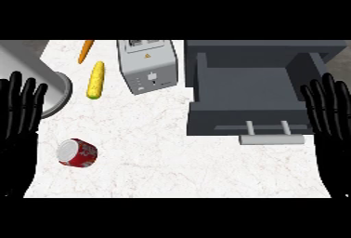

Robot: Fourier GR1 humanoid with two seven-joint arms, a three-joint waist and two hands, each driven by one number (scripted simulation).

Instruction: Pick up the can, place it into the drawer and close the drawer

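Note:
A red can (77, 153) with a silver top stands upright on the white marble counter, at the lower left. The dark grey drawer (205, 122) stands pulled open at the right, its inside bare, with a light grey handle (270, 139) at its front. My left hand (18, 111) rests open at the left edge, fingers up, above and left of the can and not touching it. At the right edge my right hand (328, 109) rests open beside the drawer's right wall.
A grey toaster (147, 65) stands at the back middle. A yellow corn cob (96, 80) and an orange carrot (85, 50) lie left of it. A round grey rim (60, 95) shows at the left edge.

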